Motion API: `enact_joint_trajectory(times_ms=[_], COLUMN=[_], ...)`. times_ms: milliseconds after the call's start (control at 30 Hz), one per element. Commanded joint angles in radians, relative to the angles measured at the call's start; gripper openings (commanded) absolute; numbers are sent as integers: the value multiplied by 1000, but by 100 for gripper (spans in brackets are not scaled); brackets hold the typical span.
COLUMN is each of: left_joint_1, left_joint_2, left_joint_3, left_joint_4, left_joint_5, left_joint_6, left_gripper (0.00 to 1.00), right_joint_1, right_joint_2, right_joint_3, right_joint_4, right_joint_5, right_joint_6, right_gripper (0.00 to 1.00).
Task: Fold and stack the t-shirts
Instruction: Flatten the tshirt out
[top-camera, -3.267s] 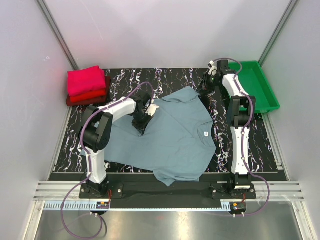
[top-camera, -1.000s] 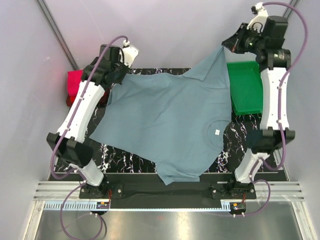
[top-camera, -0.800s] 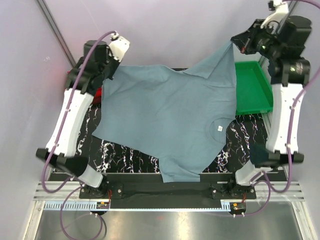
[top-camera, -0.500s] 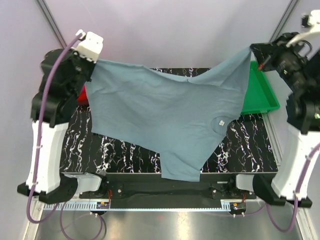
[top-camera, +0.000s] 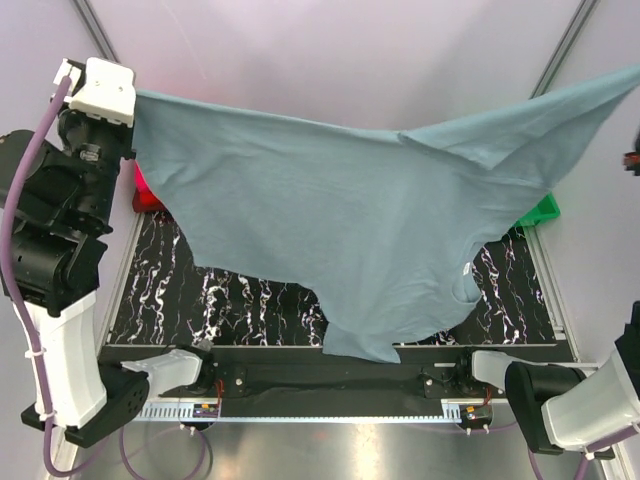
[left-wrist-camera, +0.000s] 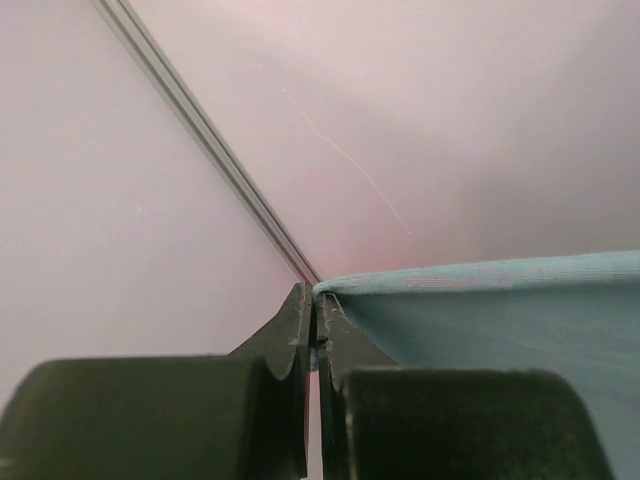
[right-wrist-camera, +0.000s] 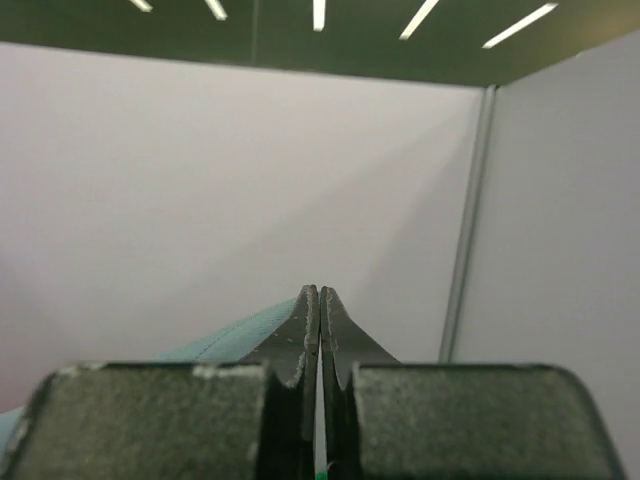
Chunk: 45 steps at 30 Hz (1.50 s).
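The dusty grey-blue t-shirt (top-camera: 360, 215) hangs spread wide and high above the table, held at two corners. My left gripper (top-camera: 128, 98) is at the top left, shut on one corner. In the left wrist view the jaws (left-wrist-camera: 318, 305) pinch the cloth edge (left-wrist-camera: 500, 300). My right gripper is past the right edge of the top view. In the right wrist view its jaws (right-wrist-camera: 320, 300) are shut, with cloth (right-wrist-camera: 225, 338) trailing to the left. The white neck tag (top-camera: 468, 268) shows low on the right. The folded pink and red shirts (top-camera: 146, 196) are mostly hidden behind the cloth.
A corner of the green tray (top-camera: 541, 211) peeks out below the shirt at the right. The black marbled table (top-camera: 240, 295) lies beneath. Grey walls and metal posts enclose the cell. The shirt's lowest point (top-camera: 360, 350) hangs near the table's front edge.
Both arms have lifted and spread apart, raising the shirt off the table and stretching it wide. The right gripper has gone out of the top view.
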Motion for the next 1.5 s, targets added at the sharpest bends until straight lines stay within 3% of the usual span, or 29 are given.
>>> enact_joint_trajectory(times_ms=[0, 200, 300, 500, 667, 833, 1067, 1233, 1467], left_joint_1=[1, 1, 1, 16, 54, 67, 65, 56, 51], left_joint_2=[6, 50, 23, 38, 137, 234, 213, 86, -10], left_joint_3=[49, 87, -47, -171, -126, 32, 87, -8, -53], left_joint_4=[106, 166, 236, 256, 230, 195, 158, 143, 180], left_joint_5=[-34, -46, -52, -51, -8, 23, 38, 50, 34], left_joint_6=[31, 95, 136, 147, 150, 149, 141, 101, 55], left_gripper=[0, 0, 0, 0, 0, 0, 0, 0, 0], right_joint_1=[-10, -9, -9, -10, -10, -10, -10, -10, -10], right_joint_2=[54, 109, 106, 176, 288, 322, 228, 72, -54], right_joint_3=[71, 65, -18, -127, -64, -33, -73, -213, -213], right_joint_4=[153, 277, 311, 247, 190, 240, 251, 228, 237], right_joint_5=[159, 276, 297, 357, 366, 371, 360, 366, 400], right_joint_6=[-134, -310, -317, -324, -338, -399, -445, -430, -490], right_gripper=[0, 0, 0, 0, 0, 0, 0, 0, 0])
